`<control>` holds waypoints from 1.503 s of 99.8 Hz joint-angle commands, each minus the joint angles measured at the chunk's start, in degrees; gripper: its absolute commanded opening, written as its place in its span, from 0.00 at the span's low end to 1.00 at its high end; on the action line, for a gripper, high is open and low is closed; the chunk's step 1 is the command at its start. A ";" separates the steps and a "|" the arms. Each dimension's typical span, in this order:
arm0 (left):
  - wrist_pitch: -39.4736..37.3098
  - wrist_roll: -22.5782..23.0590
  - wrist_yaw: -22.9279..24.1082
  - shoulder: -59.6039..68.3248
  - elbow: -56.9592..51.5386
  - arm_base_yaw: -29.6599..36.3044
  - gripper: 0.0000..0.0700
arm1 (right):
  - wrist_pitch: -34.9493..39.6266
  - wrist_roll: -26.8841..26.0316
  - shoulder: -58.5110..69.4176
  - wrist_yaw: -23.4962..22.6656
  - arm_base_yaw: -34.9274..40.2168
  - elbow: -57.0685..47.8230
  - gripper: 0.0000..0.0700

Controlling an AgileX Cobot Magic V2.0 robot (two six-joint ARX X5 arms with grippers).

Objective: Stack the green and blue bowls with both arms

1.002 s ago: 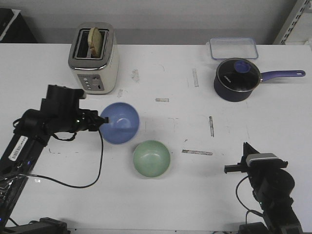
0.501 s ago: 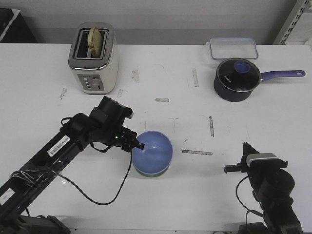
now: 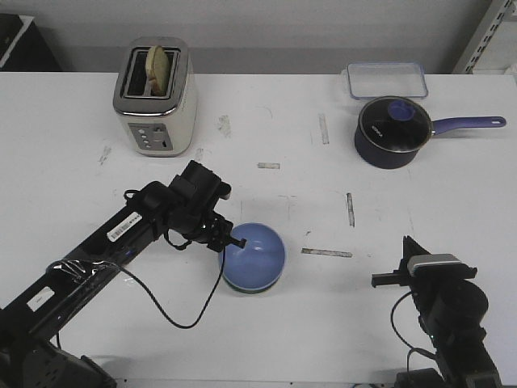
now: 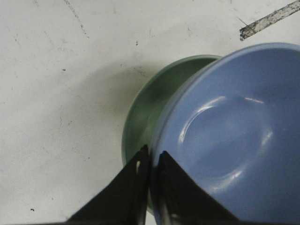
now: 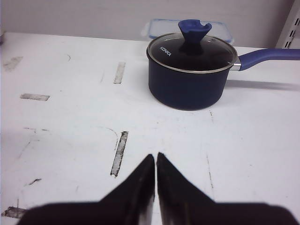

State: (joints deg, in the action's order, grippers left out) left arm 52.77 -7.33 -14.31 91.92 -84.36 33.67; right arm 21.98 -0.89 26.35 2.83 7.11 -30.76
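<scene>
Left gripper (image 4: 150, 180) pinches blue bowl (image 3: 254, 255) rim at lower centre, nesting it into green bowl (image 4: 143, 110) on tabletop (image 3: 323, 186); right gripper (image 5: 155, 180) idle, jaws together.

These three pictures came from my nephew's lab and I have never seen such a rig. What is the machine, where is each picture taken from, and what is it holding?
It is a robot with two thin black arms, each ending in a pointed end effector. The front view looks forward over a white table; the other two come from cameras on the wrists.

In the front view the left end effector pinches the rim of a blue bowl. The left wrist view shows its tips shut on that rim, with the blue bowl sitting over a green bowl, off-centre; I cannot tell whether it is fully seated.

The right end effector is shut and holds nothing, idle near the table's front edge.

Also on the table: a toaster with bread in it, a lidded saucepan, and a clear container.
</scene>
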 commanded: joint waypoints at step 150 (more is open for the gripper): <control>3.23 1.86 8.98 -5.88 -12.02 -13.68 0.00 | -0.55 -0.61 0.35 -0.07 0.09 -0.28 0.00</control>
State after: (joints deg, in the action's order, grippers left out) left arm 55.18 -6.90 -5.65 86.13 -95.29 21.28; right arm 21.98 -0.89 26.35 2.83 7.11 -30.76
